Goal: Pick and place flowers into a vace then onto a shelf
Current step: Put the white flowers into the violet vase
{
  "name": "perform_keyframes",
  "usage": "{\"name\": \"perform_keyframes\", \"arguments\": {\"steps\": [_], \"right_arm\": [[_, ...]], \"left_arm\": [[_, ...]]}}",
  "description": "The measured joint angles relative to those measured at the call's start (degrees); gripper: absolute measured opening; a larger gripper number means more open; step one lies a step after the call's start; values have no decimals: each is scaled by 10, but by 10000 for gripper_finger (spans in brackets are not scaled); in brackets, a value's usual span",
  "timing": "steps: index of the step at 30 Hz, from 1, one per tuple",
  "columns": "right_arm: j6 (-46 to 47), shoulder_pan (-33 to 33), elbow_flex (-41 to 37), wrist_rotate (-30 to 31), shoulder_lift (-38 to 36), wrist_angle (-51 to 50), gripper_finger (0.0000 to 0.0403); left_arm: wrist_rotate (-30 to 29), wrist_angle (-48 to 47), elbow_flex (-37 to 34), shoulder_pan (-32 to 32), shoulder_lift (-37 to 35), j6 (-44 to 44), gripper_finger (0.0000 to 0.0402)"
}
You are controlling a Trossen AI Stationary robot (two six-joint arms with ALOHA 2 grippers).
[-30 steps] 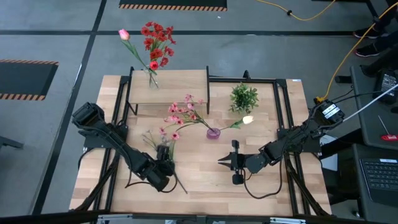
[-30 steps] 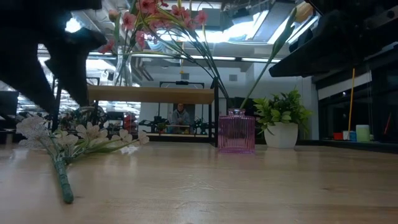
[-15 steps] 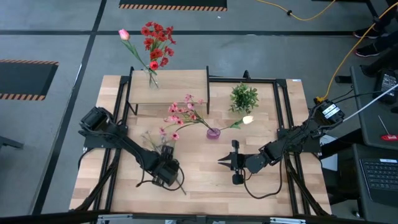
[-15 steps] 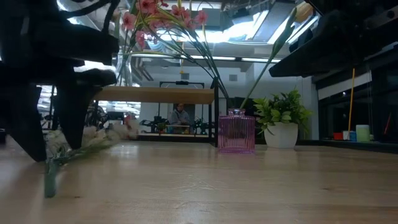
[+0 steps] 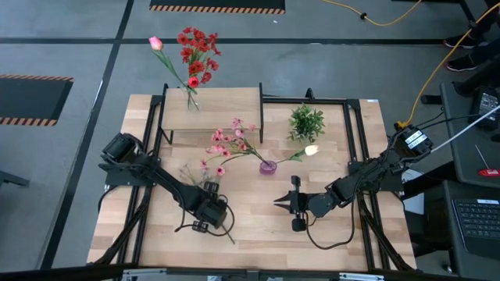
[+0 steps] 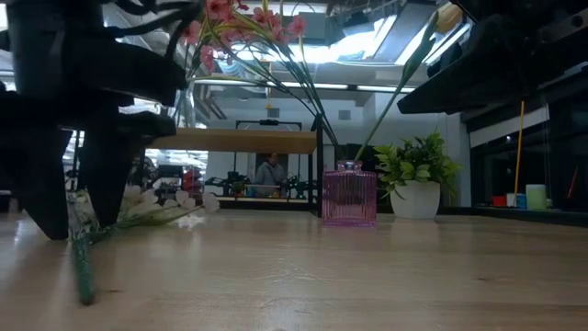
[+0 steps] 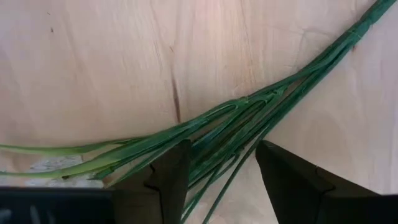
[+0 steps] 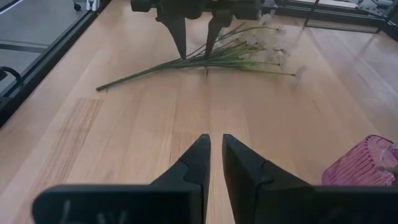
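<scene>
Looked like a robotics lab or test bay — not a home. The floor (image 5: 78, 47) was grey concrete w/ black lines and black-and-orange hazard-striped mats (image 5: 31, 97), typical of a marked-off work cell. A yellow cable (image 5: 437, 66) ran across it toward the table (image 5: 344, 234), a light-wood top in a black metal frame w/ two arms bolted on. At the right edge sat a desk w/ a keyboard (image 5: 474, 218) — an operator station. The low view showed an open industrial ceiling w/ strip lights (image 6: 349, 51), more rigs beyond, and a person (image 6: 269, 172) seated far back.
</scene>
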Motion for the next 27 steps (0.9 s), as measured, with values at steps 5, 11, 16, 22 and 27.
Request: {"name": "perform_keyframes", "arguments": {"steps": [5,11,16,22,27], "right_arm": [[0,0,0,0,0,0,46],[0,0,0,0,0,0,46],[0,0,0,0,0,0,46],[0,0,0,0,0,0,46],[0,0,0,0,0,0,46]], "left_arm": [[37,2,-1,20,1,6,184],[52,5,-1,35,1,48,183],[52,8,-1,31,2,75,145],[45,10,-1,14,2,72,57],[32,13,-1,1,2,68,9]]}}
